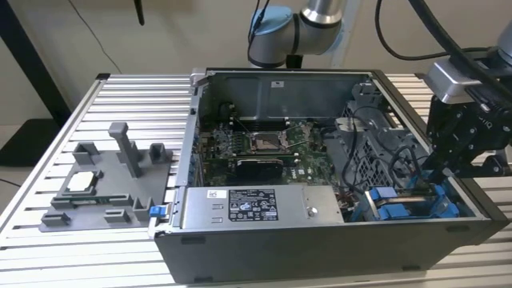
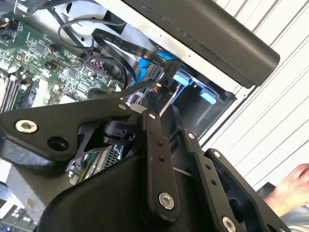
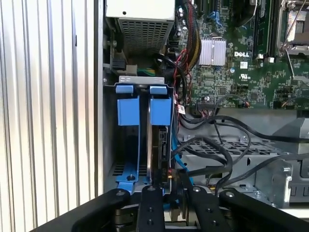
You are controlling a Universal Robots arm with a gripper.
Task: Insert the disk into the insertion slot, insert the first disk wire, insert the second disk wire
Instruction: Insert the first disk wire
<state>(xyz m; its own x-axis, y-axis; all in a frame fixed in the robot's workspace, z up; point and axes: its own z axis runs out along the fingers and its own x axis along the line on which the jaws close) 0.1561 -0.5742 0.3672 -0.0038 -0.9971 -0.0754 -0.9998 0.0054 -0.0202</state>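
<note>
**Arm low over the drive bay, disk already seated**

I had the gripper (image 3: pixel 171 187) down inside the open computer case (image 1: pixel 320 243), jaws pointed along the insertion slot (image 3: pixel 143 80); whether they were parted or clamped on anything I could not tell (their tips sat in shadow among the cabling). Directly ahead of the jaws the disk (image 3: pixel 161 145) stood on edge in the slot, framed by its blue carrier; the neighbouring bay showed blue rails and no drive that I could make out. I judged the first step done, since the disk sat deep between the rails. A black cable (image 3: pixel 212 145) looped from beside the perforated cage (image 3: pixel 256 166) towards the disk's near end, close by the jaws; I took that to be why the arm was held so low, the connector end facing that way. Beyond the slot, farther from the jaws, lay the power supply box (image 3: pixel 140 21); off to one side, the motherboard (image 3: pixel 227 63). A person's hand (image 2: pixel 289 188) lay over the slatted table (image 2: pixel 270 121) outside the case.
</note>
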